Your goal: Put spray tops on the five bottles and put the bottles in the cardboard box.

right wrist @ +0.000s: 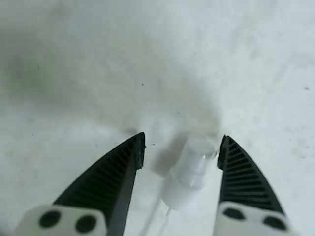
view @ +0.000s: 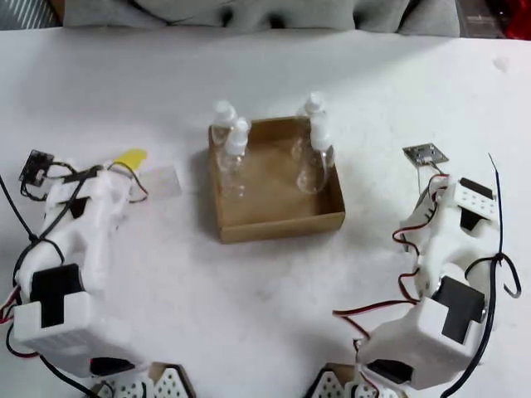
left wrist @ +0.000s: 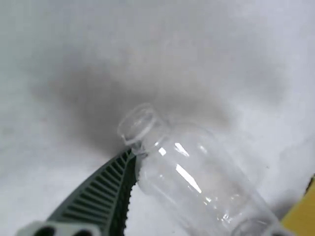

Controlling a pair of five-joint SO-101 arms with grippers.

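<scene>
Four bottles with spray tops (view: 235, 156) stand in the cardboard box (view: 282, 222), their clear bodies hard to make out against its floor. Uncapped, the fifth bottle (left wrist: 197, 182) lies on the table (view: 265, 315) at the left gripper (view: 129, 162), its base cut off at the wrist view's edge; whether that gripper clamps it cannot be told. Jaws spread, the right gripper (right wrist: 182, 137) straddles a loose spray top (right wrist: 189, 177).
</scene>
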